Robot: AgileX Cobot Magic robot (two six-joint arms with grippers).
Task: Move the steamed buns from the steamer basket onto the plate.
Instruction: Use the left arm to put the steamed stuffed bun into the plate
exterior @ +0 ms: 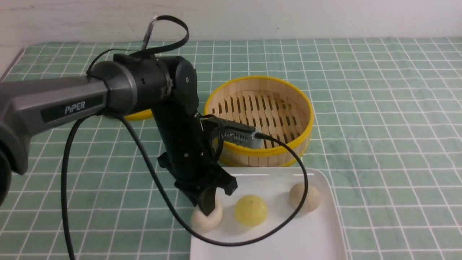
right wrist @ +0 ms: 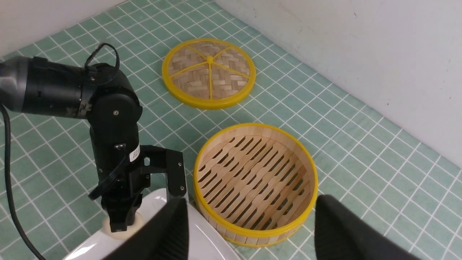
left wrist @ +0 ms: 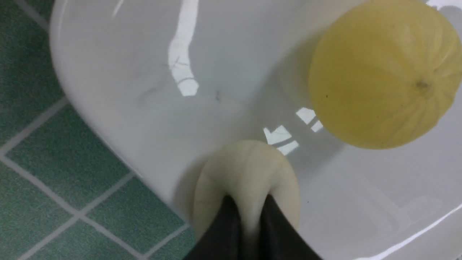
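— On the plate [exterior: 306, 238], a first pale bun [exterior: 206, 218] is sitting right at the left rim. The yellow bun [exterior: 251, 210] is lying just beside it toward the middle, and a second pale bun [exterior: 304, 196] is resting farther right, apart from both.

— Is anything gripping them?

— The left gripper [exterior: 208, 207] is pointing straight down and pinching the first pale bun. In its wrist view the two dark fingers [left wrist: 231, 224] are squeezing a ridge of dough at the bun's top. Whether the bun is pressing its weight on the rim, I cannot tell.

— And the steamer basket?

— The steamer basket [exterior: 269, 153] is standing just behind the plate, its slatted floor showing from wall to wall.

— What is the right arm doing?

— The right gripper [right wrist: 251, 200] is hanging high up, off to the side of the basket and the plate, jaws spread wide, grasping nothing. Its camera is also catching the woven lid [right wrist: 209, 72] lying flat on the green checked cloth [exterior: 379, 108] beyond the basket. A black cable [exterior: 305, 180] is looping across the plate, passing in front of the second pale bun.
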